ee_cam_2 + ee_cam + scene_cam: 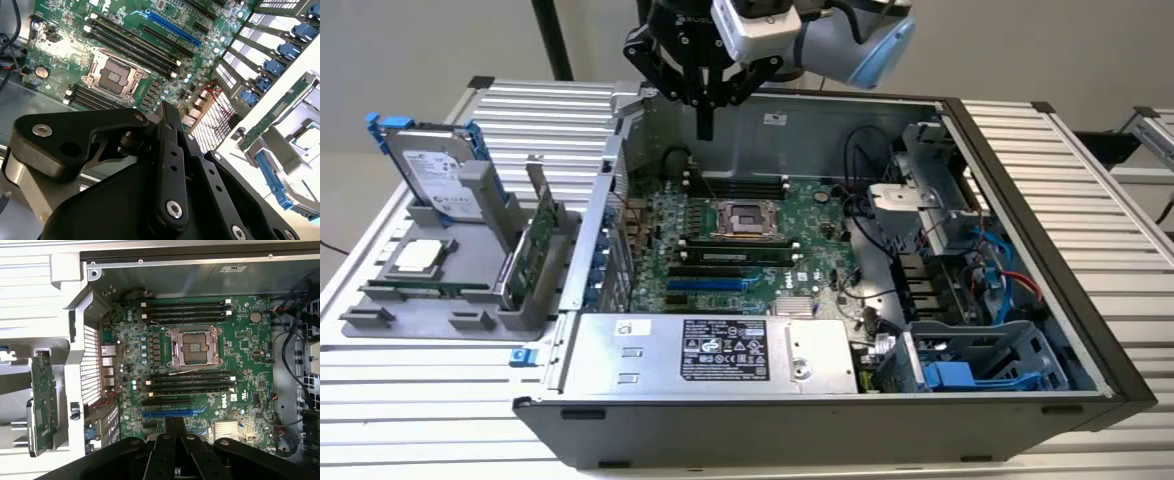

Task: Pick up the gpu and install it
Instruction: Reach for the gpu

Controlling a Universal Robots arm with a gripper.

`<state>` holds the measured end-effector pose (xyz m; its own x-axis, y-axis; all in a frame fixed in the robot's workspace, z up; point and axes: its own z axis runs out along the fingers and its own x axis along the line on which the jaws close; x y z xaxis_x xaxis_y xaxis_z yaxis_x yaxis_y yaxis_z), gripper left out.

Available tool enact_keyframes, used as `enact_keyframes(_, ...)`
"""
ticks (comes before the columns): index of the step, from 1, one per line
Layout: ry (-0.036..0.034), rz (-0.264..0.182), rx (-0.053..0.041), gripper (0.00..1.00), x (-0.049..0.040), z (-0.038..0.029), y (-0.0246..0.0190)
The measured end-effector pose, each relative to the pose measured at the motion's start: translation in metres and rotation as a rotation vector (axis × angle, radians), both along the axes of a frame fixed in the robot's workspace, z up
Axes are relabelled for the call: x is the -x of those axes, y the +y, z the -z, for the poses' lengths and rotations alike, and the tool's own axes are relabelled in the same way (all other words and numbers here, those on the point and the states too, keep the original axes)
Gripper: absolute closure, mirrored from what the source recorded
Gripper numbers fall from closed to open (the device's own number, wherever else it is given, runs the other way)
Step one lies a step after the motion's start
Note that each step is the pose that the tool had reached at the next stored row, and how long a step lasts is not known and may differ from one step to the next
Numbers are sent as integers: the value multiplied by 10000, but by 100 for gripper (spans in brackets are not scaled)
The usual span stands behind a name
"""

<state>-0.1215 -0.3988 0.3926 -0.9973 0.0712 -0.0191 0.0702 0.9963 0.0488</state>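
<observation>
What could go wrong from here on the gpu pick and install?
1. The gpu stands in the grey holder close beside the case wall; the end effector, above the open case, could clip that wall crossing over.
2. The hard drive stands in the same holder and might get knocked.
3. Loose red wires by the rear slot brackets may snag the card.

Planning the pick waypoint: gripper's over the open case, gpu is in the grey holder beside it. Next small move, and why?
Probably a sideways shift toward the exterior view's left, out past the wall of the case. The gripper hangs empty and shut above the motherboard, while the gpu stands upright in the grey holder outside the case.
</observation>
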Motion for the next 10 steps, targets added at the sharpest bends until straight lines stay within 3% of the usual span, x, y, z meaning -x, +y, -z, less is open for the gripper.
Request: enact_keyframes(10, 1, 1, 0, 100, 146, 0, 0)
